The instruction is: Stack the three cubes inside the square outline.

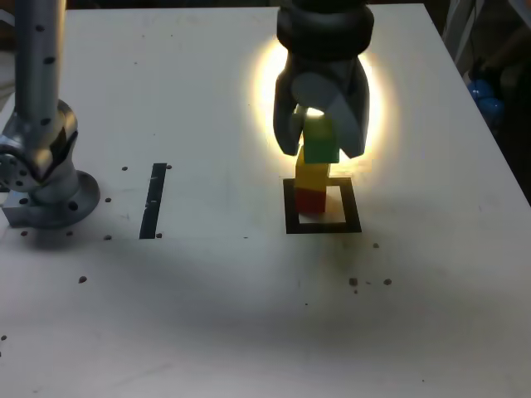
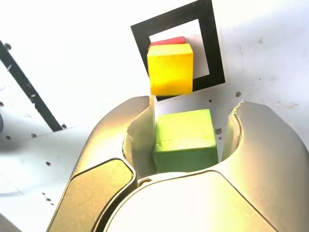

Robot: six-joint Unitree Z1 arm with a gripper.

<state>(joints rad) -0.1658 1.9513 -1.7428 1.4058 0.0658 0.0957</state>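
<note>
Stacking looks nearly finished from where I stand. Inside the black tape square outline (image 1: 323, 226) on the white desk (image 1: 207, 315), the small matte red cube (image 1: 311, 200) sits at the bottom with the matte yellow cube (image 1: 313, 177) resting on it, both toward the outline's far-left corner in the exterior view. The matte green cube (image 1: 320, 143) is directly above the yellow one, between the jaws of the grey end effector (image 1: 322, 133). The jaws flank it closely, though the wrist view shows a gap on one side, so I cannot tell whether they are clamped or just parted. Whether green already rests on yellow is also unclear. What seems left is settling it squarely, letting go and lifting clear without nudging the tower. A thin black tape strip (image 1: 153, 200) lies well apart to the exterior view's left.
</note>
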